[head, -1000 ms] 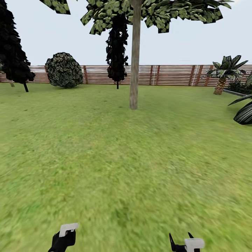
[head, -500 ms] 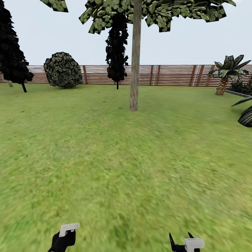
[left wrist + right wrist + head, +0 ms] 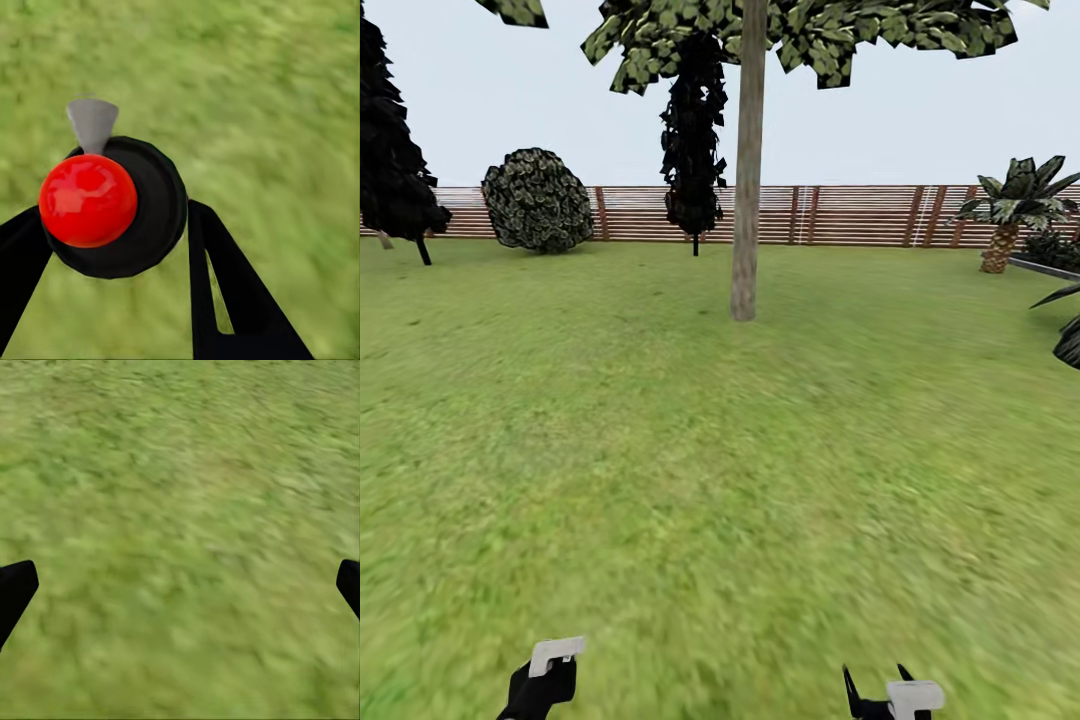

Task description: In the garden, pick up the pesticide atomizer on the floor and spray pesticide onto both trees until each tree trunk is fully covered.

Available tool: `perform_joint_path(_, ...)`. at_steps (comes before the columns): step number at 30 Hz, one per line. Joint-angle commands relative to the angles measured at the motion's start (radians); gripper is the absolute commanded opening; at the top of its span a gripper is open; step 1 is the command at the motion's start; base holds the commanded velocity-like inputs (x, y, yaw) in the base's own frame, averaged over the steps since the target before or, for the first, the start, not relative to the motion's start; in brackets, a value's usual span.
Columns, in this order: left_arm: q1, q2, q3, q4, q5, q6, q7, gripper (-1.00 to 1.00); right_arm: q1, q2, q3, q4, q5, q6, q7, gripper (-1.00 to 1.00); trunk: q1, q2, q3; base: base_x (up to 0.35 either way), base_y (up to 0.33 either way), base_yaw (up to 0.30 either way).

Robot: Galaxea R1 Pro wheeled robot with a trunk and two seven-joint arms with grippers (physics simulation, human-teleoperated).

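Note:
My left gripper [image 3: 112, 214] is shut on the pesticide atomizer [image 3: 90, 199], a black bottle with a round red top and a grey nozzle, held over grass. In the head view the left gripper [image 3: 543, 685] sits at the bottom edge. My right gripper [image 3: 875, 682] is low on the right, and in its wrist view [image 3: 184, 585] it is open with only lawn between its fingers. One tree stands ahead in the middle of the garden, its pale trunk [image 3: 746, 200] straight and bare under a blocky green canopy [image 3: 810, 30].
Lawn [image 3: 720, 470] stretches from me to the tree. A slatted reddish fence [image 3: 860, 214] closes the back. A round bush [image 3: 538, 200], two near-black trees [image 3: 692, 140] [image 3: 395, 150], a palm [image 3: 1010, 205] and a striped broad-leaf plant [image 3: 1068, 340] stand around the edges.
The whole head view has shifted as I roll forward: the tree trunk looks slightly nearer and the side plants drift outward. Both grippers hold the same pose.

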Motion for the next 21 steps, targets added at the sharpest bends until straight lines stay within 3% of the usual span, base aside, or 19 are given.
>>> perform_joint_path(1, -0.001, 0.0, 0.0, 0.001, 0.004, -0.003, 0.001, -1.0, -0.001, 0.0, 0.0, 0.001, 0.0, -0.003, 0.001, 1.0, 0.0, 0.0, -0.001, 0.339, 0.0, 0.0)
perform_joint_path(21, -0.001, 0.0, 0.0, 0.001, 0.004, -0.003, 0.001, -1.0, -0.001, 0.0, 0.0, 0.001, 0.0, -0.002, 0.001, 1.0, 0.0, 0.0, -0.001, 0.339, 0.0, 0.0)
